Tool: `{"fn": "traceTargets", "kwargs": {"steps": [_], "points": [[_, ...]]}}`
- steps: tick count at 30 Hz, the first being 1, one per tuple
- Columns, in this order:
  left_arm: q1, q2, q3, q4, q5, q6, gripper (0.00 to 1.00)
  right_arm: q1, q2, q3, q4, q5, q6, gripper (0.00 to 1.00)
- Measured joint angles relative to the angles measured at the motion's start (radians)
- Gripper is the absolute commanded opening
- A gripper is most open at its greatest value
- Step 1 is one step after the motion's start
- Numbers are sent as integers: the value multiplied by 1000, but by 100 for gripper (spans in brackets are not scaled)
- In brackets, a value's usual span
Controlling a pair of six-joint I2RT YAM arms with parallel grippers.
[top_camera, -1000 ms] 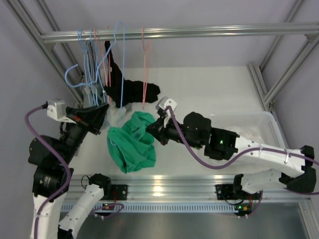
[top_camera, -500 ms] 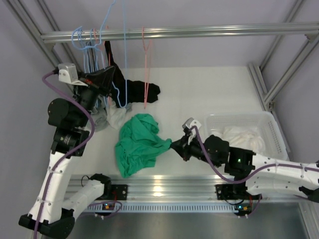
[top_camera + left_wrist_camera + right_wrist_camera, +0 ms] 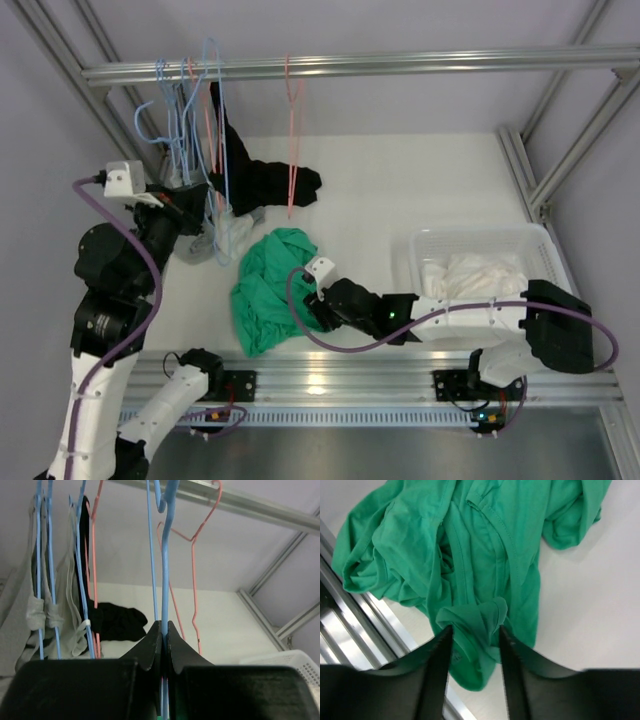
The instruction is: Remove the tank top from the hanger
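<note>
Nearest the arms, the green tank top (image 3: 270, 290) lies crumpled on the surface (image 3: 400, 190), with nothing of it left hanging. The right gripper (image 3: 475, 628) has slid in from beside the garment to its right edge, so the stretched-out corner of half a second ago has gone slack. A bunched fold sits between its fingers (image 3: 437, 665) and touches both, but they are opening to let it go, at a moderate gap. From above, the fingertips themselves are hidden under the wrist. Farther back, the left gripper (image 3: 164, 627) is still raised. Its fingers are pressed tight on the wire of the blue hanger (image 3: 164, 570), which now hangs among the others under the rail (image 3: 400, 64) with no green on it. By this, the removal itself looks done, and what remains is probably letting go on the left side too. The hanger's lower part is blocked by the fingers in the left wrist view. Its hook reaches the rail, but whether it is properly seated is hard to make out among the crowded blue and pink wires. Beyond them a black garment (image 3: 270, 180) lies on the surface, partly screened by those wires.
</note>
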Motion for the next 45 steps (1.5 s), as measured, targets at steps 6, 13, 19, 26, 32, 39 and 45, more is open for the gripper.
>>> {"fn": "traceTargets", "kwargs": {"steps": [6, 13, 19, 26, 32, 39, 45], "points": [[1, 68, 7, -113, 19, -10, 0, -2, 26, 2, 53, 10, 10, 91], [0, 26, 17, -280, 87, -31, 0, -21, 26, 0, 79, 13, 11, 95], [1, -10, 106, -460, 53, -22, 0, -27, 25, -1, 85, 13, 11, 95], [1, 143, 249, -512, 37, 48, 0, -27, 25, -1, 85, 13, 11, 95], [1, 474, 404, -529, -12, 101, 0, -28, -10, -5, 86, 13, 11, 96], [-5, 663, 628, -578, -49, 139, 0, -45, -53, -29, 91, 16, 11, 97], [-26, 717, 783, -590, -86, 160, 0, -51, -53, -53, 90, 16, 11, 97]]}}
